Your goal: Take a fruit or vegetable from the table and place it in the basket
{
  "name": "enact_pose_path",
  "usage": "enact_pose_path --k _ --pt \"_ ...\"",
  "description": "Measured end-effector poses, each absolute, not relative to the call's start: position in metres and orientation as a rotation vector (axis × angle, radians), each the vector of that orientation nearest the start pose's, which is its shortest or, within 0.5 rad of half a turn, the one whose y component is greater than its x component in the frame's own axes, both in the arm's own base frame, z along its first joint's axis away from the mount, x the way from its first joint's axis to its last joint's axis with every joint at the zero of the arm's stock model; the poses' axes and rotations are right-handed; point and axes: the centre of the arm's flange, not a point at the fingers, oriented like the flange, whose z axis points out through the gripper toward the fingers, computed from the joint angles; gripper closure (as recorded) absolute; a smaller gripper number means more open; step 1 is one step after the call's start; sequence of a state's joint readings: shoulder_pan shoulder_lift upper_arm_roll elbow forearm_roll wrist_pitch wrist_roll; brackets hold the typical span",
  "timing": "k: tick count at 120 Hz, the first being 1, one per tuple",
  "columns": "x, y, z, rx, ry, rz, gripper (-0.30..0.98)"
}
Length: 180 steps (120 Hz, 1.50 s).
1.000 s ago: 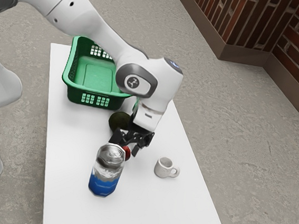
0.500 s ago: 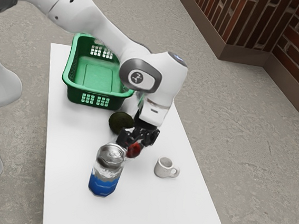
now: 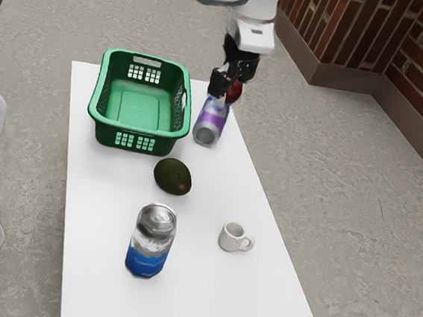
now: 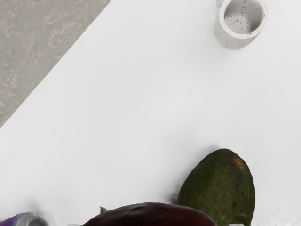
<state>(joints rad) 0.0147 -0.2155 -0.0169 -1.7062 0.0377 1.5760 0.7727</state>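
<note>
Red fruit (image 3: 234,92), perhaps an apple, is pinched between the fingers of the gripper (image 3: 228,90), in the upper part of the exterior view, right of centre. It is raised, near the top of a purple-banded can (image 3: 212,120). The green basket (image 3: 137,141) stands at upper left, the avocado (image 3: 172,176) near the centre, the mug (image 3: 231,238) at lower right.
</note>
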Motion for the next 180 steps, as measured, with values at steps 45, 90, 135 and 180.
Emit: enact_pose_path --k 45,90,135,180 --pt "0.421 0.140 0.684 -3.070 0.410 0.235 0.39" --pt "0.430 0.250 0.584 -3.218 0.063 0.439 0.39" --pt "0.368 0.219 0.564 -3.204 0.039 0.346 0.43" --pt "0.356 0.230 0.535 -3.205 -0.007 0.281 0.18"
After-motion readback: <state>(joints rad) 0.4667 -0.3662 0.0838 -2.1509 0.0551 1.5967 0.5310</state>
